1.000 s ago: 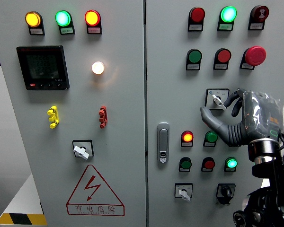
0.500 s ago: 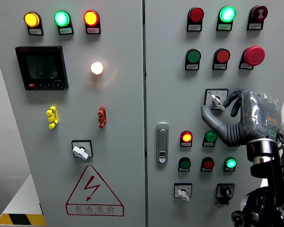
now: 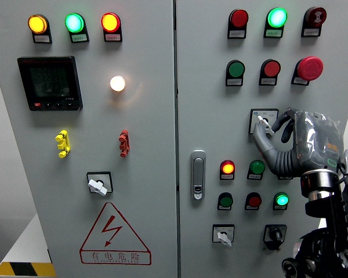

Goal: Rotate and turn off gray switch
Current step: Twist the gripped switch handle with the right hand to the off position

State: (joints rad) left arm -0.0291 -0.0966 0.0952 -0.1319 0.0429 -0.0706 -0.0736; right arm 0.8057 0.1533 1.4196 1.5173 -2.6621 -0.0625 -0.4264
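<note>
The gray switch (image 3: 263,123) sits on the right door of the cabinet (image 3: 209,92), on a small square plate directly below the green button (image 3: 235,69) and red button (image 3: 271,68) of the second row. Its pale knob is tilted, its pointer leaning up and to the left. The right hand (image 3: 290,145) is at the switch — the thumb reaches up along the knob's lower left and a dark fingertip curls in at its upper right, so the fingers are closed around the knob in a pinch. The rest of the hand, grey and under a clear wrap, hangs just right of the switch, with the wrist and arm dropping toward the lower right corner.

Just below the switch are a lit red lamp (image 3: 227,168) and a green lamp (image 3: 256,168), the latter partly behind the thumb. Further down sit a second gray selector (image 3: 223,234) and a black one (image 3: 274,234). Right of the red button is a red mushroom button (image 3: 309,68). Left of the switch, near the door seam, is the door latch (image 3: 198,174).

Well to the left of the switch, on the other door, are a black meter display (image 3: 50,83), a glowing white lamp (image 3: 118,83), a third gray selector (image 3: 98,184) and a red lightning warning triangle (image 3: 115,234).
</note>
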